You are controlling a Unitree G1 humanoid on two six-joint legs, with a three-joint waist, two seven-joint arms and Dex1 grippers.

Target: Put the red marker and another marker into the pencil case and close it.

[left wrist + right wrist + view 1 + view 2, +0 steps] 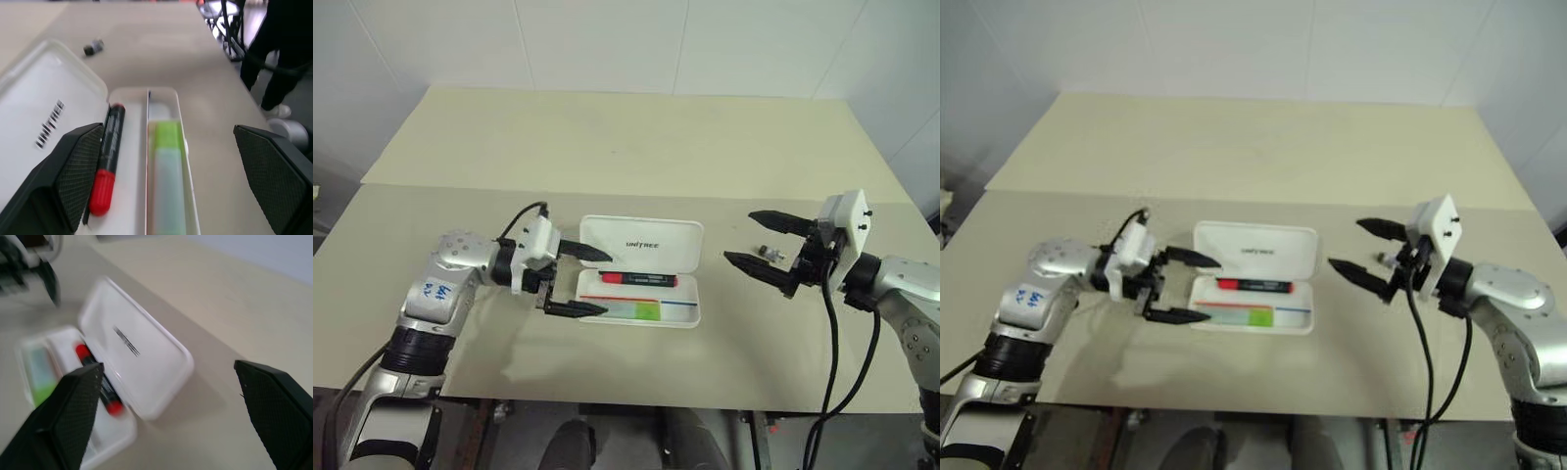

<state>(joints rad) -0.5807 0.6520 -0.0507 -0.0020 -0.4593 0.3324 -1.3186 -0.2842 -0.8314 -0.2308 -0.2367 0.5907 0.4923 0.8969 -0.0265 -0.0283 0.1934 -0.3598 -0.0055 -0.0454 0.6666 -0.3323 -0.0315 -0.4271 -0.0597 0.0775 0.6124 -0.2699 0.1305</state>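
Both markers sit in the open case; its lid is what I must swing shut.

My left gripper [576, 281], jaws wide apart and empty, hovers at the case's 9 o'clock end, nearest. In the pencil case [690, 320], another marker [636, 310] lies in the near compartment and the red marker [638, 279] in the far one, both running 9 to 3. The lid stands open at 12 o'clock. My right gripper [756, 240], also spread and empty, waits well apart at 3 o'clock.
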